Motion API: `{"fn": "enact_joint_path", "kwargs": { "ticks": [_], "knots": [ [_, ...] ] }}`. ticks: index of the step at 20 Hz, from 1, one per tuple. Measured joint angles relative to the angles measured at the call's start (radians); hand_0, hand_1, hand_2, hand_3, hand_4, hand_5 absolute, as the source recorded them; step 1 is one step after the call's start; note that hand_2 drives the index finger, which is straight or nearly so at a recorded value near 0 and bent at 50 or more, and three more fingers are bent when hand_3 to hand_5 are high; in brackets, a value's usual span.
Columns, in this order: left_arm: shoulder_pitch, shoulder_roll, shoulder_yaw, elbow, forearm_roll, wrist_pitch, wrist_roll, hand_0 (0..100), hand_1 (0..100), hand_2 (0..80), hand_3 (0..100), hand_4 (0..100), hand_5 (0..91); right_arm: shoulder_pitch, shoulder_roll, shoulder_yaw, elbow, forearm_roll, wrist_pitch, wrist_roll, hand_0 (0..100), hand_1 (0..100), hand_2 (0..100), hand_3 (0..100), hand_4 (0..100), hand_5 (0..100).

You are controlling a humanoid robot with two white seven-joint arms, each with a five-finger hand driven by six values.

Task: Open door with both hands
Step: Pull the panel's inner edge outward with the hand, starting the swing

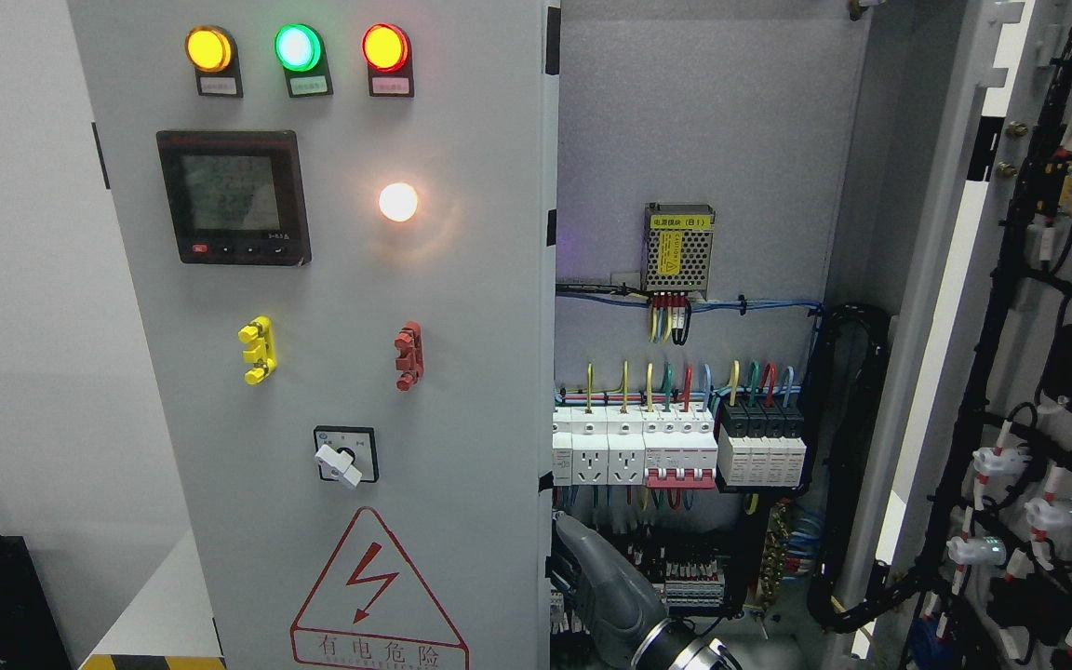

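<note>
Centrally, a grey electrical cabinet fills the head view. Its left door (331,372) is ajar and faces the camera; its right door (1038,372) stands swung wide open at the picture's right, showing its wired inner face with black cable looms and white lamp backs.

Left door, top to bottom: a yellow indicator lamp (208,49), a green indicator lamp (298,47) and a red indicator lamp (385,46) in a row; a black digital meter (234,197) with a lit white lamp (398,202) to its right; a yellow handle (257,350) and a red handle (408,356) side by side; a white rotary switch (342,458); and a red triangular warning sign (373,582) with a lightning bolt.

Cabinet interior: a perforated power supply (678,247) is mounted on the back panel, with coloured wires below it. Lower down runs a row of circuit breakers (676,447), white sockets at the left and black modules at the right.

One robot hand (606,586), grey, rises from the bottom edge just right of the left door's edge, low in the open compartment in front of the terminal blocks. Its wrist appears to enter right of the middle, and it belongs to the right arm. Whether its fingers are apart or together cannot be told, as they are hidden from this angle.
</note>
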State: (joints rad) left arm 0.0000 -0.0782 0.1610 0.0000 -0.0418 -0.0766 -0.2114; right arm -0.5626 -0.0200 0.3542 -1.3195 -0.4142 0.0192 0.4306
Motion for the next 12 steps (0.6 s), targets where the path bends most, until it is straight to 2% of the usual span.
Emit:
{"fn": "enact_joint_path", "kwargs": {
  "ticks": [12],
  "knots": [
    [0.000,0.000,0.000,0.000,0.000,0.000,-0.003,0,0,0.0,0,0,0.0,0.001,0.013,0.007,-0.004,-0.001,0.000,0.070,39,0,0,0,0,0]
  ]
}}
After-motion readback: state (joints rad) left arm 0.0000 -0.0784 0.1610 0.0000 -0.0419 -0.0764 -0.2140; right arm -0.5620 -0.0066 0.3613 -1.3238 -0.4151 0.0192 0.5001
